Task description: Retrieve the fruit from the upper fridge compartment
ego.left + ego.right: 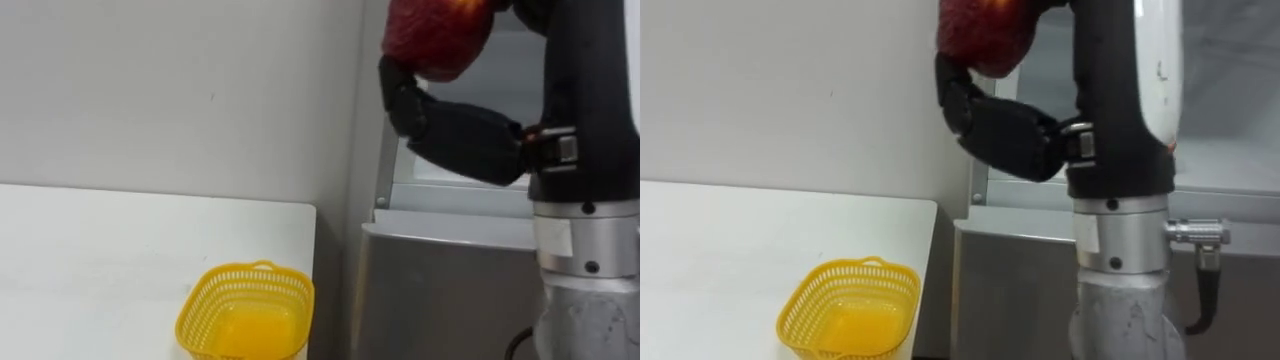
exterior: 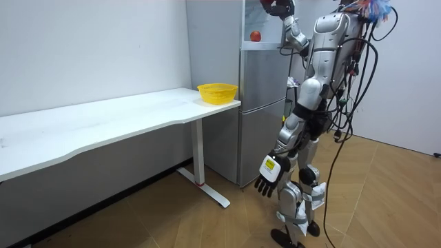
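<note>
My right hand [image 1: 462, 133] is raised in front of the open upper fridge compartment [image 1: 450, 190]. Its fingers are curled round a red apple [image 1: 437, 38] at the top edge of the left eye view; the apple's upper part is cut off. In the room view the same hand [image 2: 281, 9] is up by the fridge's top, and a second red apple [image 2: 255, 36] lies on a shelf inside. My left hand [image 2: 267, 176] hangs by my thigh with relaxed fingers, holding nothing.
A yellow mesh basket [image 1: 245, 312] stands empty on the white table's [image 1: 120, 250] corner nearest the fridge. The grey lower fridge door [image 1: 440, 295] is shut, right of the table. I stand upright close to the fridge front.
</note>
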